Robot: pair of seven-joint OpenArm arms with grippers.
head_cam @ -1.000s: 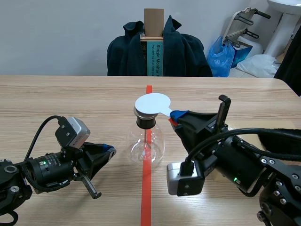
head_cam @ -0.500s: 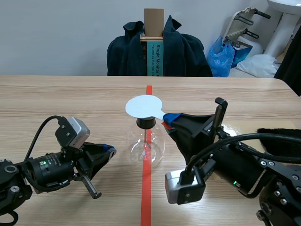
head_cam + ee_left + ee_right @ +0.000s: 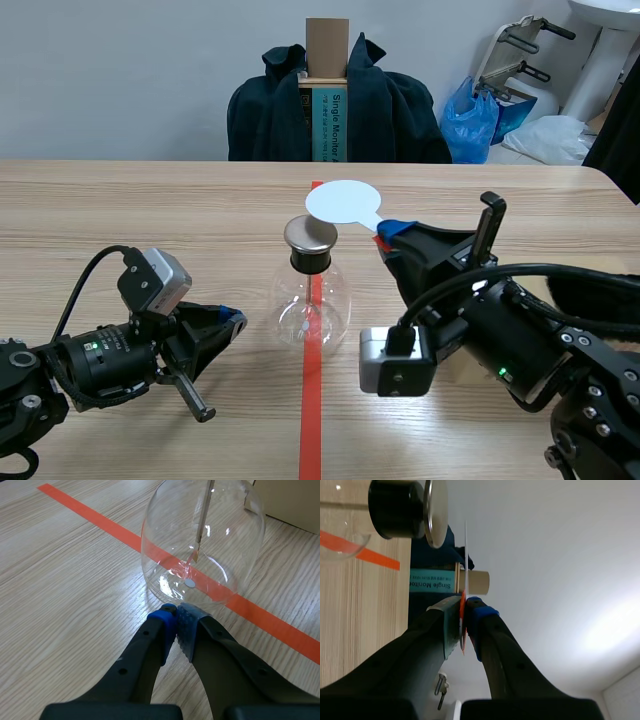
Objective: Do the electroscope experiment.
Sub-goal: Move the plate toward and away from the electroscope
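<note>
glass flask [image 3: 311,300] stands on the tape line [image 3: 310,420], metal cap [image 3: 310,235] on top. right gripper [image 3: 386,236] is clamped on the handle of the white disc paddle [image 3: 344,201]. the disc is held just above and right of the flask's cap, apparently not touching. left gripper [image 3: 176,616] has fingers together on nothing, tips just beside the flask's base.

Dark jacket [image 3: 395,110], blue bag [image 3: 470,122]

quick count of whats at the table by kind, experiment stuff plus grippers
glass flask electroscope: 1
white round paddle: 1
grippers: 2, the left gripper shut on nothing, the right gripper shut on the paddle's handle
black furry cloth: 1
total: 5
</note>
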